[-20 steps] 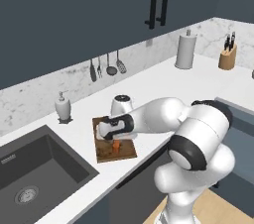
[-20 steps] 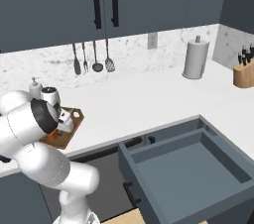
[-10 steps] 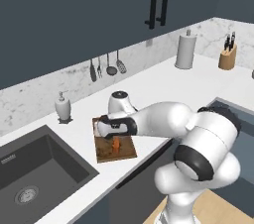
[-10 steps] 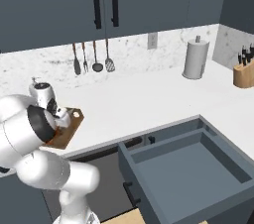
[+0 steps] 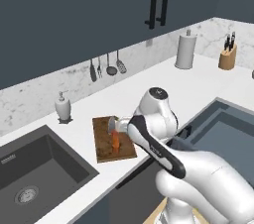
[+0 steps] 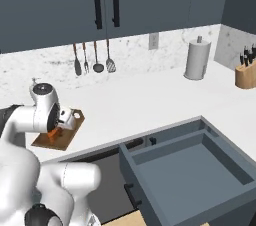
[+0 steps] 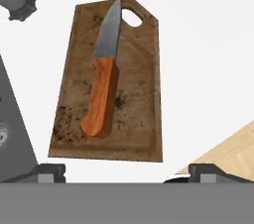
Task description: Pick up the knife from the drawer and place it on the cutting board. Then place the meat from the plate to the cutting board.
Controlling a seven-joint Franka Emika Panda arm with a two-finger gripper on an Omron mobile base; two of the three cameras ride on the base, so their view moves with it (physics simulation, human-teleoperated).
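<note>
The gripper [image 7: 126,171] hangs above the cutting board [image 7: 141,119] with its two fingertips [image 7: 49,172] spread wide apart and nothing between them. Below it, one knife [image 7: 101,86] lies flat on the board, orange handle toward the gripper and blade pointing at the board's single hole near a corner. In the left base view the knife [image 5: 115,139] rests near the middle of the cutting board [image 5: 105,144], which sits on the white bench [image 5: 144,89] between the sink [image 5: 34,176] and the arm. One soap dispenser [image 5: 63,106] stands behind the board, well apart from it. Four utensils [image 5: 106,67] hang on the marble backsplash. Farther along the bench stand one paper towel roll [image 5: 185,49] and one tan knife block [image 5: 227,55] holding black-handled knives. In the right base view the one slate-blue drawer [image 6: 200,167] stands pulled out, its inside bare, well apart from the cutting board [image 6: 65,137].
</note>
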